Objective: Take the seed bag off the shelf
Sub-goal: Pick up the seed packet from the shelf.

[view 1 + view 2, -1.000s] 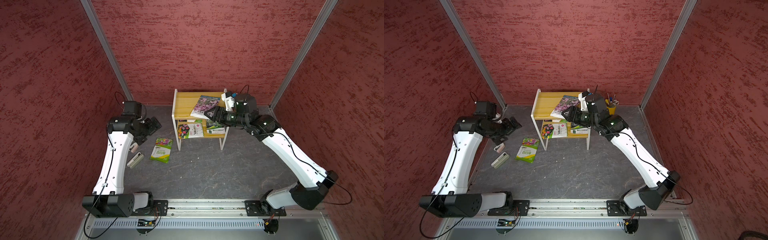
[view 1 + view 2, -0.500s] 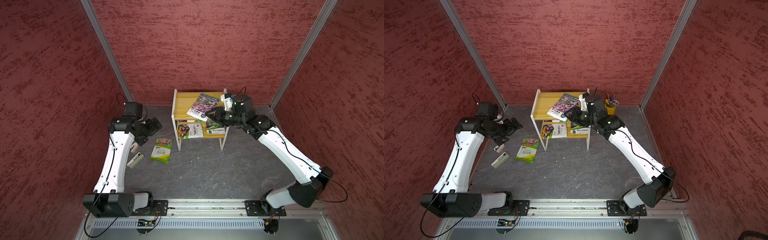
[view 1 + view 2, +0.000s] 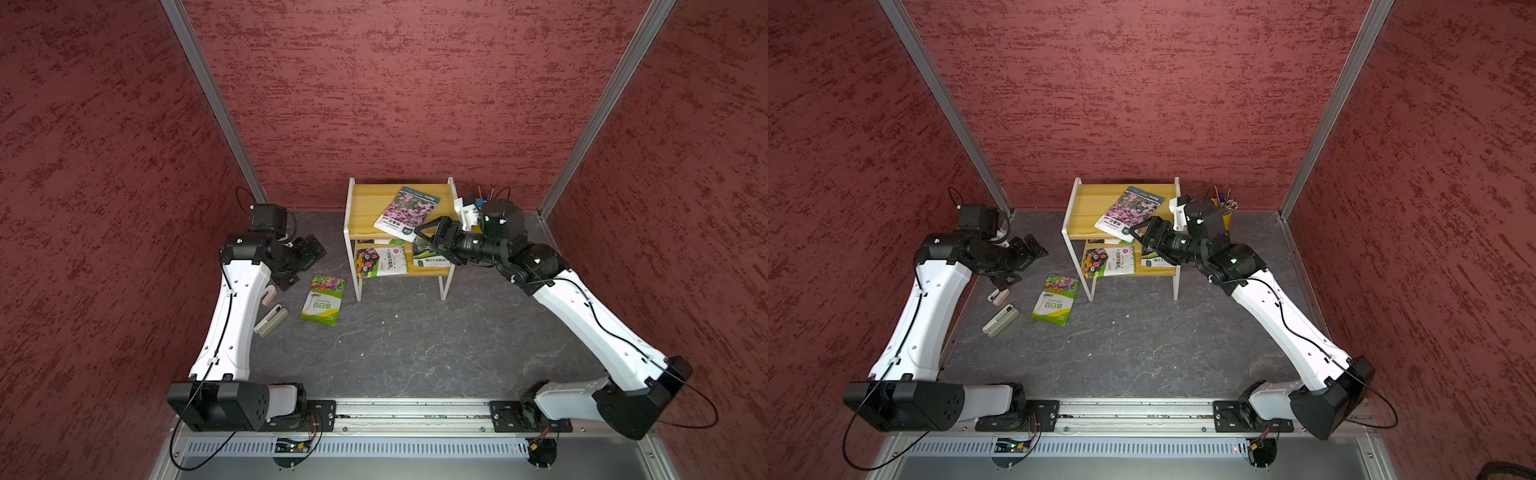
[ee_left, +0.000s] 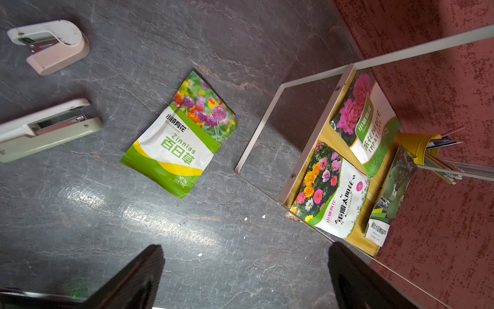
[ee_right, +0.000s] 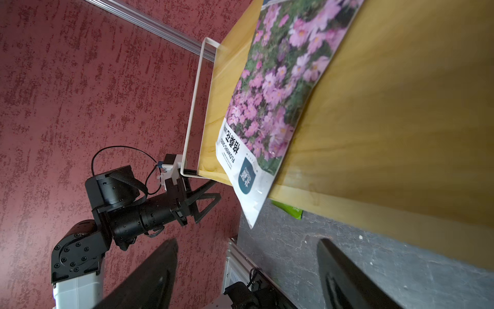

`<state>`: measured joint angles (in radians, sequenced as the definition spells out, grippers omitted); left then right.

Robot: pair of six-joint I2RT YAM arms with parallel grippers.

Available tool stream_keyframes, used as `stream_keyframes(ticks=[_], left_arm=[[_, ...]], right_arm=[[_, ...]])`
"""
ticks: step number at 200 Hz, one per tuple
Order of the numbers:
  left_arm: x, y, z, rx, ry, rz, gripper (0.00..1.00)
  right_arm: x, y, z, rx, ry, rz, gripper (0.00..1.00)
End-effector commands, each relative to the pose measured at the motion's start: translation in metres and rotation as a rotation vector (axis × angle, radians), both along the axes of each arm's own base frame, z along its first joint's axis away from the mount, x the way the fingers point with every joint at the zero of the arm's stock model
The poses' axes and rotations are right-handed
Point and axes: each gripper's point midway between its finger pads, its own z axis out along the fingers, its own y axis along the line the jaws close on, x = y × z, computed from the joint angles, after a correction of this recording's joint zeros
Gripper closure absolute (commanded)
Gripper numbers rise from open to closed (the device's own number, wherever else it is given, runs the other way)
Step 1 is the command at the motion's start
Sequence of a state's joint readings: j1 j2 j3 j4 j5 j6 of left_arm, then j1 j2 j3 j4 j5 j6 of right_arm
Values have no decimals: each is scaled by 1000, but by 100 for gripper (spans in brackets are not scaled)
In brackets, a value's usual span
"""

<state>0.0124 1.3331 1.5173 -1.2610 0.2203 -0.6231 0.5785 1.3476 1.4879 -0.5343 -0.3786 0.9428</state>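
Note:
The seed bag [image 3: 405, 212] [image 3: 1128, 212], printed with pink flowers, lies askew on the top board of the shelf [image 3: 365, 208] [image 3: 1090, 205]. Its white lower corner hangs over the front edge. In the right wrist view the seed bag [image 5: 278, 88] ends just ahead of my right gripper [image 5: 247, 240], which is open with nothing between its fingers. In both top views the right gripper [image 3: 424, 237] [image 3: 1138, 240] sits at that corner, by the shelf's front right. My left gripper [image 3: 305, 266] [image 3: 1027, 264] [image 4: 246, 246] hangs open and empty over the floor, left of the shelf.
A green zinnia bag [image 3: 323, 299] [image 4: 181, 136] lies on the floor left of the shelf. Two staplers [image 3: 271, 320] [image 4: 50, 45] lie beside it. Other seed bags [image 3: 380, 261] [image 4: 331, 192] fill the lower tier. A yellow pencil cup [image 3: 1225, 212] stands behind the right arm.
The right gripper's jaws opened wider at the bag's corner and now stand wide apart. The seed bag slid a little left and toward the front edge. The left arm barely moved.

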Motion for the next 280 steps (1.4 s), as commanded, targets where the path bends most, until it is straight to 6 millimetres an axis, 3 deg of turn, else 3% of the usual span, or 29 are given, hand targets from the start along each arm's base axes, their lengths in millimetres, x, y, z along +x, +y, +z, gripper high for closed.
stream_keyframes(ticks=[1, 26, 63, 94, 134, 157, 212, 280], left_arm=[[7, -6, 0, -15, -10, -15, 0], [9, -8, 1, -17, -13, -21, 0], [11, -11, -4, -27, -6, -27, 0], [11, -12, -5, -28, -5, -31, 0], [9, -12, -6, -28, -2, -35, 0], [8, -11, -6, -25, 1, -34, 0], [8, -11, -13, -35, 13, -31, 0], [9, -12, -14, -39, 14, -25, 0]], right_arm=[[0, 1, 27, 23, -46, 13, 15], [7, 8, 71, 16, -147, 48, 14], [54, 43, 93, -34, -245, 112, 13], [92, 69, 87, -50, -281, 133, 13], [122, 88, 52, -94, -278, 149, 12], [125, 90, 32, -115, -247, 154, 12], [111, 82, 4, -103, -190, 145, 12], [102, 75, 4, -96, -191, 140, 12]])
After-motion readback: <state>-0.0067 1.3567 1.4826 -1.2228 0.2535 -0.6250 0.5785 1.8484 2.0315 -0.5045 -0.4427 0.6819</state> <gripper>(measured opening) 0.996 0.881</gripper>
